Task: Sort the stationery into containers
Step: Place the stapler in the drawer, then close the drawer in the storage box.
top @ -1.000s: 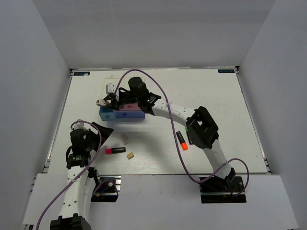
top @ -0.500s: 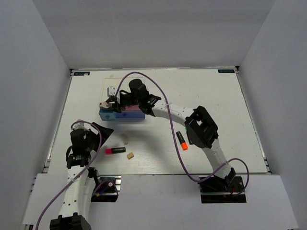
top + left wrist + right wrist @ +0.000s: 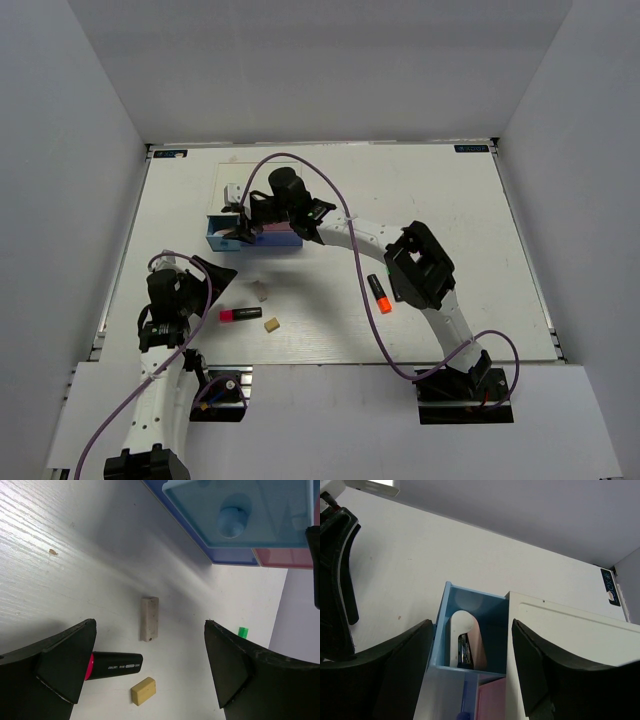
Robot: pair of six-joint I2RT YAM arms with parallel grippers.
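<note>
- Four pieces of stationery certainly lie loose on the worktop (image 3: 450,200). A pink-capped highlighter (image 3: 238,315), a tan eraser (image 3: 271,324) and a white eraser (image 3: 262,290) sit at about 7 o'clock from its middle, and an orange-capped highlighter (image 3: 379,293) at about 4 o'clock.
- A fleck of green (image 3: 242,631) shows beyond them in the left wrist view; we cannot tell whether it is a fifth piece.
- The drawer box (image 3: 290,240) sits at about 10 o'clock with its blue drawer (image 3: 470,605) pulled out. A white and pale pink, round-ended object (image 3: 464,652) lies inside, so we judge at least one piece sorted and the larger share left.
- We cannot tell whether the pink drawer (image 3: 282,557) beside it holds anything.
- The right fingers (image 3: 385,680) stand apart over the open blue drawer, gripping nothing.
- The left fingers (image 3: 60,665) are spread wide above the 7 o'clock cluster, touching none of it.
- The highlighters are short and black-bodied with bright caps. The white eraser is a slim, greyish bar and the tan one a stubby block. The blue drawer is translucent with a round knob (image 3: 232,520).
</note>
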